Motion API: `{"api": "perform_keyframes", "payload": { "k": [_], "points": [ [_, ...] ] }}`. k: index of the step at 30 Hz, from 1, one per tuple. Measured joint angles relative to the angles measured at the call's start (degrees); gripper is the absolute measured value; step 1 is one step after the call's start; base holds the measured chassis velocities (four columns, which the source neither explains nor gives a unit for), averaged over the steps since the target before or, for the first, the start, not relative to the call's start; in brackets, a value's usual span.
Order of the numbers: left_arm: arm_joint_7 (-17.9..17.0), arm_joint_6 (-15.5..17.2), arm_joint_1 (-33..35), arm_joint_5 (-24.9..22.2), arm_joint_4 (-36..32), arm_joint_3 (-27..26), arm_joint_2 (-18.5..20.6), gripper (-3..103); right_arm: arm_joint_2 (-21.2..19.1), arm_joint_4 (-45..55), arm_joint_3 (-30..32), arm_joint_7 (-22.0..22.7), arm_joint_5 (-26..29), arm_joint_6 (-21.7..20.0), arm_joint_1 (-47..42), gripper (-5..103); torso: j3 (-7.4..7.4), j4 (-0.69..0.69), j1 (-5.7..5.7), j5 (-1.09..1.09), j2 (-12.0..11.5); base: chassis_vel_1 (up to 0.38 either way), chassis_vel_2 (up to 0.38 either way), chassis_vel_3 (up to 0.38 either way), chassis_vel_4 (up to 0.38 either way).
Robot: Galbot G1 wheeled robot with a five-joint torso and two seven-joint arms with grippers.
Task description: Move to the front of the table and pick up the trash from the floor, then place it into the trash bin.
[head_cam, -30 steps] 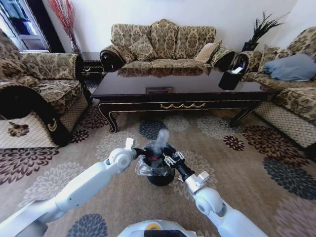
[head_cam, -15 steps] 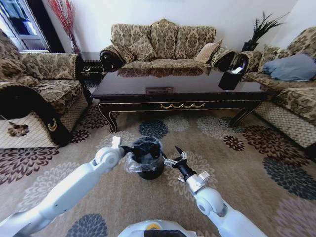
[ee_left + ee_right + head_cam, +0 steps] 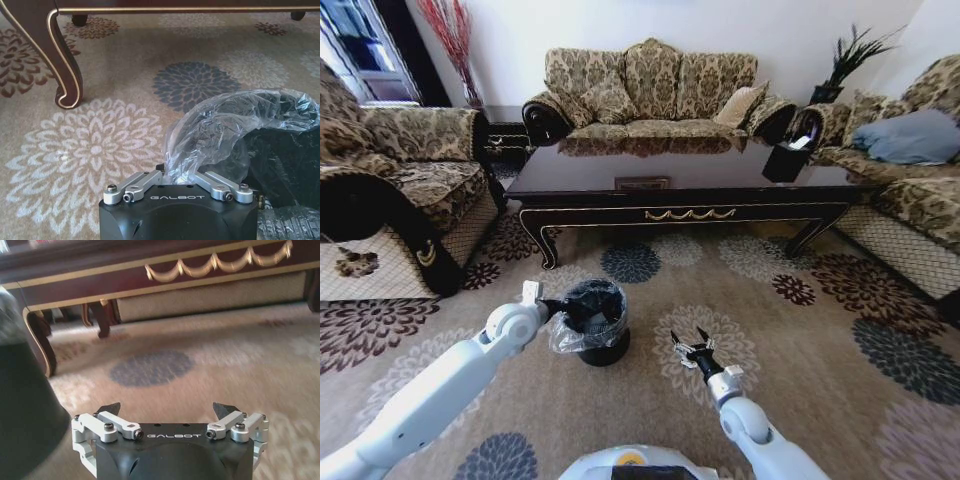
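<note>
The trash bin is a small round black bin with a crinkly clear bag, and it stands on the flowered carpet in front of the table. My left gripper is shut on the bag at the bin's left rim. The left wrist view shows the left gripper pinching the plastic, with the trash bin beside it. To the right of the bin my right gripper hangs open and empty above the carpet. The right wrist view shows the right gripper with its fingers spread wide. The trash is out of view.
The table's curved legs stand just beyond the bin. A black box holder with white paper sits on the table's right end. Patterned sofas close in the left, back and right. Open carpet lies to the right.
The right gripper has let go over the bin, opened, and drawn back to the right and nearer me. The left arm has carried the bin leftward by its rim.
</note>
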Motion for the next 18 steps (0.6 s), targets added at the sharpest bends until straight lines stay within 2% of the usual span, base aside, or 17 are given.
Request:
{"api": "perform_keyframes", "payload": {
  "k": [3,8,14,18],
  "points": [
    [0.01,-0.07,0.59,0.18,-0.23,-0.23,-0.15,4,0.41,-3.13,0.02,-0.56,-0.40,0.73,0.45,100,0.00,-0.01,0.00,0.00,0.00,0.000,0.000,0.000,0.000],
    [0.19,-0.37,1.76,0.60,-1.08,-0.71,-0.76,4,2.18,-9.78,-0.29,-1.21,2.44,-0.99,1.97,100,0.00,-0.02,0.00,-0.01,0.00,0.000,0.000,0.000,0.000],
    [-0.17,-0.38,1.42,0.16,-1.65,-0.74,-0.58,4,5.28,-15.68,-1.74,-2.05,1.43,-0.29,4.43,100,0.00,-0.01,0.00,0.02,0.00,0.000,0.000,0.000,0.000],
    [-0.57,-0.38,1.29,-0.71,-1.95,-0.70,-0.33,4,5.57,-18.37,-2.12,-2.54,1.43,0.36,6.10,100,0.00,-0.01,0.00,0.00,0.00,0.000,0.000,0.000,0.000]
  ]
}}
